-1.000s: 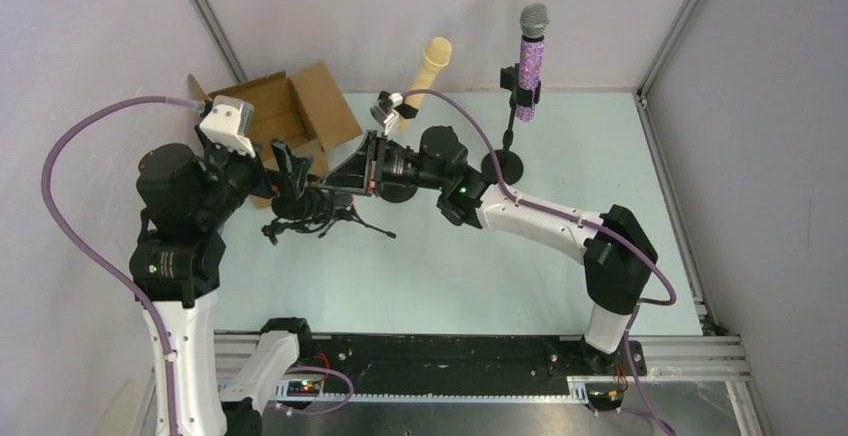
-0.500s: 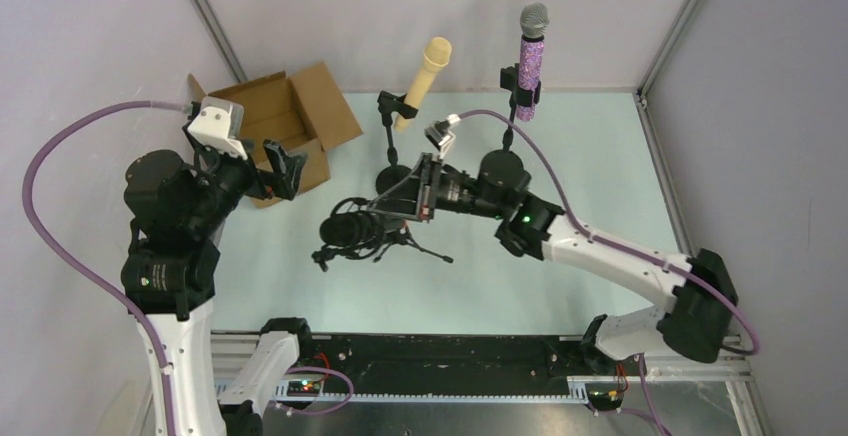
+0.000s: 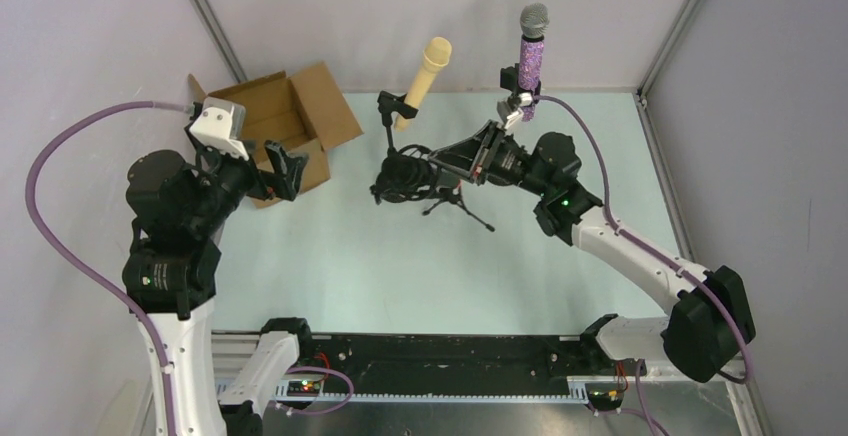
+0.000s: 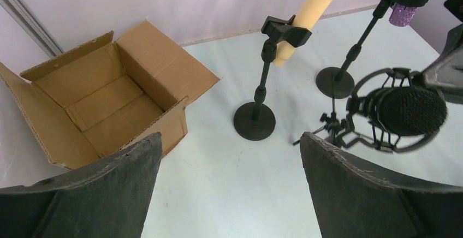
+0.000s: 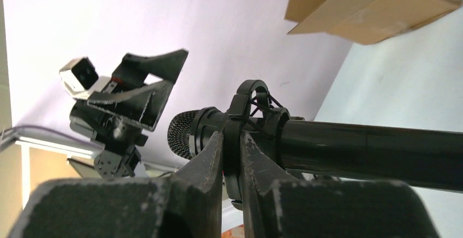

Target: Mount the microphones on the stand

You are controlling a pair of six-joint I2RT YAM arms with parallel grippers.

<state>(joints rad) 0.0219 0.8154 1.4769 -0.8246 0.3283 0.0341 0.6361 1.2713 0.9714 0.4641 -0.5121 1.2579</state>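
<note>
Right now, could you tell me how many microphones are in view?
3: cream microphone on the stand near the box, purple microphone on the rear stand, black microphone in the mount clamped by the right gripper.

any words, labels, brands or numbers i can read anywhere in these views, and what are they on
No text can be read in any view.
cardboard box: plain, no print showing.
cream microphone, purple microphone, black microphone and its shock mount: no brand or label visible.
circuit board by the left arm's base: any marking is too small to read.
</note>
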